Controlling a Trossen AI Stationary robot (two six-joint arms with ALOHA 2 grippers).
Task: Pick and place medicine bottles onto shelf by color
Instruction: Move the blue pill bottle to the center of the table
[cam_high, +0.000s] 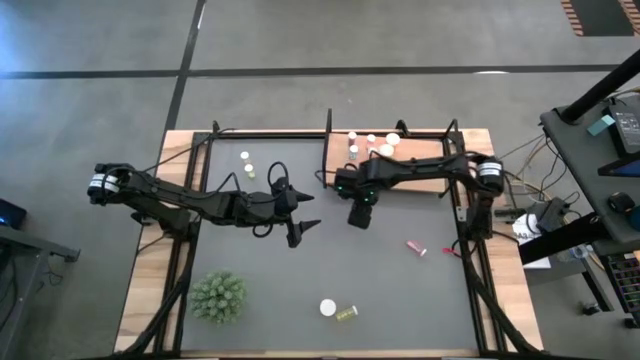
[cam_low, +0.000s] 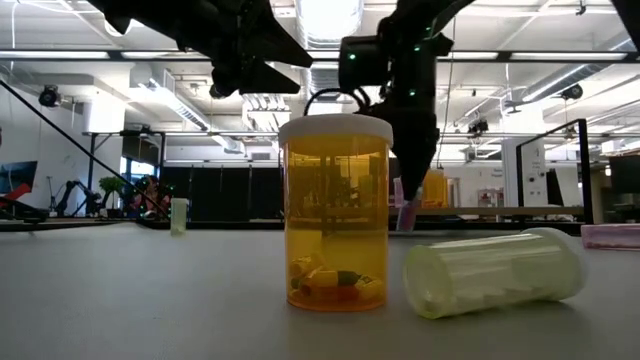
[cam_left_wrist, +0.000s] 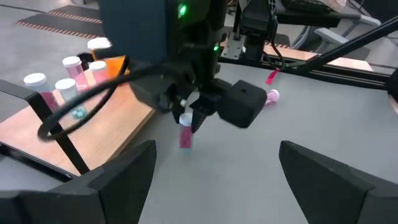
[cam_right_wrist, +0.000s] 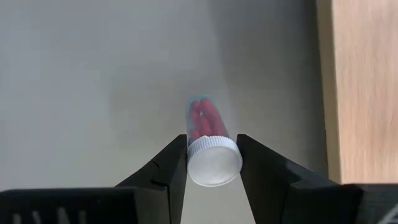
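Right gripper (cam_right_wrist: 212, 163) clamped on pink bottle (cam_right_wrist: 208, 121) above grey mat (cam_high: 400, 290), near shelf (cam_high: 425, 152). Left gripper (cam_high: 303, 232) spread apart over mat centre. Concrete floor, workshop lighting beyond.

Two arms (cam_high: 180, 195), one shelf (cam_high: 425, 150), one plant (cam_high: 218, 297) and about eleven bottles (cam_high: 352, 135) counted: at least five on the shelf, six off it, among these two pink (cam_high: 416, 247), one orange (cam_low: 335, 215).
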